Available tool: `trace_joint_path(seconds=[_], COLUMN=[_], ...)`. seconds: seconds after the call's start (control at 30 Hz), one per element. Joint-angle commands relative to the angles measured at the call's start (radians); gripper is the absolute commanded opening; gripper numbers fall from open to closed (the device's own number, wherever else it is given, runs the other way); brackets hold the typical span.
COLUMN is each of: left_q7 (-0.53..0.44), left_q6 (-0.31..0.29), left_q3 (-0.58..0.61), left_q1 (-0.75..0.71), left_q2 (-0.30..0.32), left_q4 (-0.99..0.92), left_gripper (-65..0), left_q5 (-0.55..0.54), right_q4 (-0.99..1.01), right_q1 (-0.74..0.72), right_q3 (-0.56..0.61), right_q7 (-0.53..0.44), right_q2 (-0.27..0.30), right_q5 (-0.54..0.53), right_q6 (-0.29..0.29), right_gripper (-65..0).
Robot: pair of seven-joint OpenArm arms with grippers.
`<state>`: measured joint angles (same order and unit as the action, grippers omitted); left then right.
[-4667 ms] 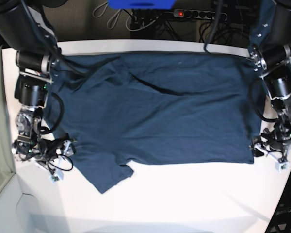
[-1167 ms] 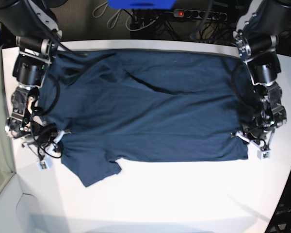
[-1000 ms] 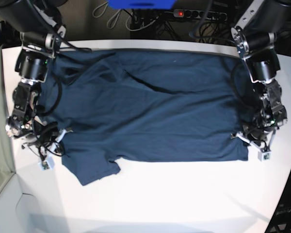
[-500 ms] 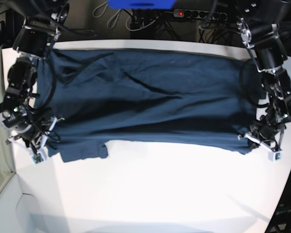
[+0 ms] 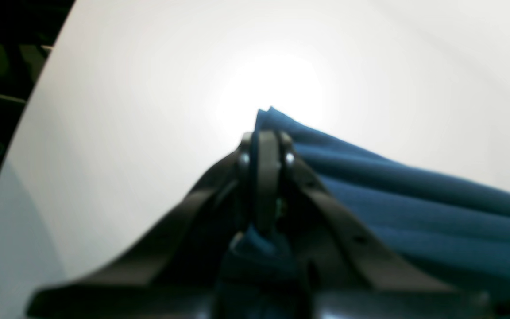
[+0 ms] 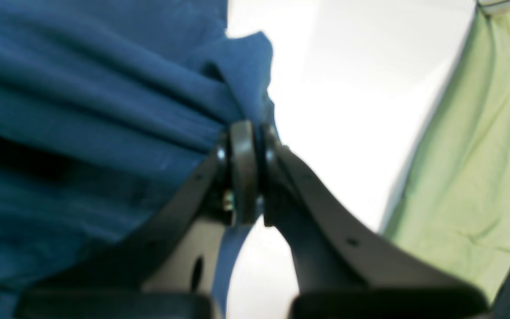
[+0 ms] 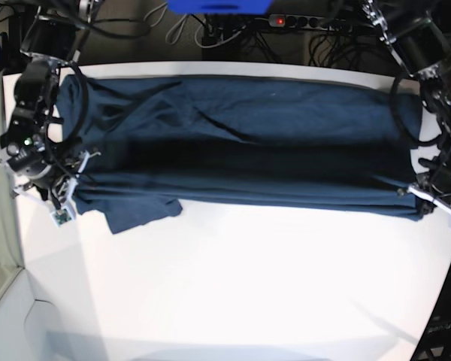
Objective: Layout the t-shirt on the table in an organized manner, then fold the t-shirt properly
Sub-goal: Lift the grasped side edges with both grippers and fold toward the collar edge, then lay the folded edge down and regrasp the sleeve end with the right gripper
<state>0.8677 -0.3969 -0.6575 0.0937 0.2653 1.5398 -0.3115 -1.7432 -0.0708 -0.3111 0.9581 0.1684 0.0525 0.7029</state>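
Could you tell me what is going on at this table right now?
A two-armed robot is handling a dark navy t-shirt on the white table. The left gripper and the right gripper are each shut on the shirt's near edge, one at either end, holding it up so the cloth hangs stretched between them. The far edge lies along the table's back. One sleeve droops onto the table near the right gripper.
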Motion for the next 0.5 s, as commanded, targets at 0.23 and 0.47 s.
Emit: trace_joint_path(seconds=[0.23,0.47], left_q7=[-0.023,-0.003], left_q6=[0.005,0.005], left_q3=[-0.009,-0.018], left_q1=[-0.078,-0.16], left_q2=[-0.011,-0.011], left_q4=[0.112,0.192], left_gripper=[-64.8,-64.8], left_q5=[-0.004,-0.067], right_q4=[-0.185,-0.219], right_q1=[0.102,0.2], right_q3=[0.017,0.026], right_q7=[-0.006,-0.006], right_q2=[0.01,0.003], right_q5=[0.01,0.014], right_q6=[-0.005,-0.005], right_gripper=[-65.0,-65.0])
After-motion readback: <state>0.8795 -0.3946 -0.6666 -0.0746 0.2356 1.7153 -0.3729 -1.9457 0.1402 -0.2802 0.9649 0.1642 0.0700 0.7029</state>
